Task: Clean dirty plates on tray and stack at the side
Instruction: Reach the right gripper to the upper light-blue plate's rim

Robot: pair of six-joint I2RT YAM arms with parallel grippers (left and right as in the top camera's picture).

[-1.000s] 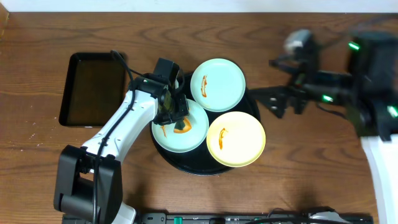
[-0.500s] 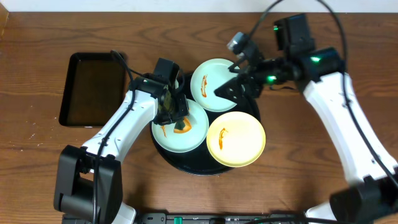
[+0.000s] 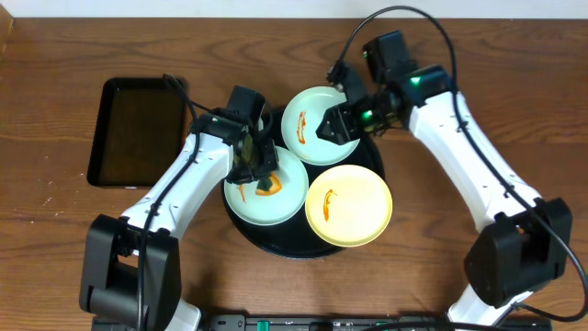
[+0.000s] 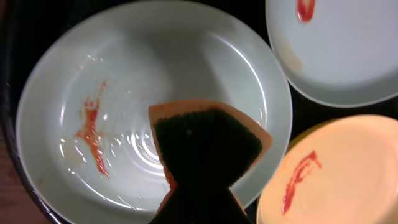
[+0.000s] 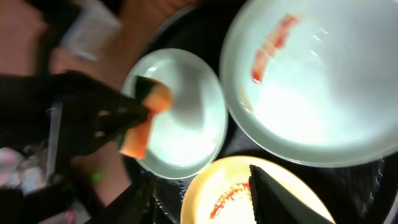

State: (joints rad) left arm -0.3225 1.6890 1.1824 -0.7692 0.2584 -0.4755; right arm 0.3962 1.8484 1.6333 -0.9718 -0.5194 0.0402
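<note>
3 plates: all on the round black tray, each smeared orange
Front-left plate: pale blue-green, sponge held above it
Left gripper: pinching the sponge
Rear plate: pale blue-green
Yellow plate: front right
Right gripper: fingers spread, holding nothing, over the rear plate's right side

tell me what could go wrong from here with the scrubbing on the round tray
1. The left gripper holds the sponge above the near plate with nothing steadying it, so the plate might slide into the yellow plate beside it.
2. The right gripper hangs open over the far plate, close to the left gripper; the two could bump.
3. The smear lies away from the sponge and might get missed.
</note>
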